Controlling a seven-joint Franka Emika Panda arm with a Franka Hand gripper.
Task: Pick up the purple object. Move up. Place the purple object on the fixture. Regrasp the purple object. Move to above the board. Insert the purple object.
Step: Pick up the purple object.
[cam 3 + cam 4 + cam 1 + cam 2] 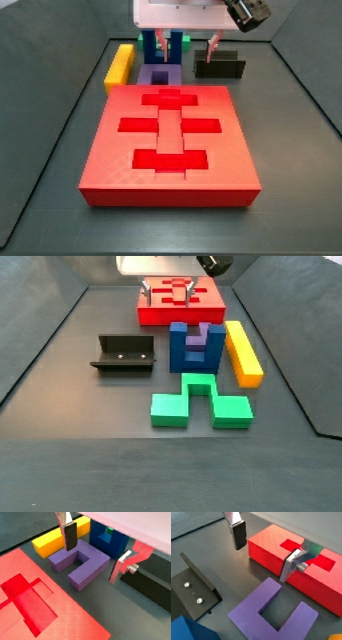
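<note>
A dark grey floor with low dark walls rising at its sides holds everything here. In a side view, going from left to right, the fixture (123, 354) stands alone at the left, a dark L-shaped bracket on its base plate with two pale screws showing. Next comes the green block (198, 403), nearest that camera, and behind it the blue block (195, 349), upright with two prongs. The purple object (197, 347) lies just behind the blue block, seen through the gap between those prongs. To its right the long yellow bar (242, 352) runs along the floor, close beside the blue block. The board (179, 297) sits at the back, a red slab with darker red recesses in its top.

The gripper (175, 293) hangs over the purple object, its jaws apart and holding nothing. In a wrist view one finger (69, 534) appears beside a prong of the purple object (79, 563), and the reddish other finger (125, 564) appears outside the opposite prong, but the piece lies below them on the floor; neither pad touches it.

In a side view from the far end, the board (170, 140) fills the foreground, with the yellow bar (120, 66), the purple object (163, 75) under the gripper (171, 45), and the fixture (221, 66) lined up behind it
</note>
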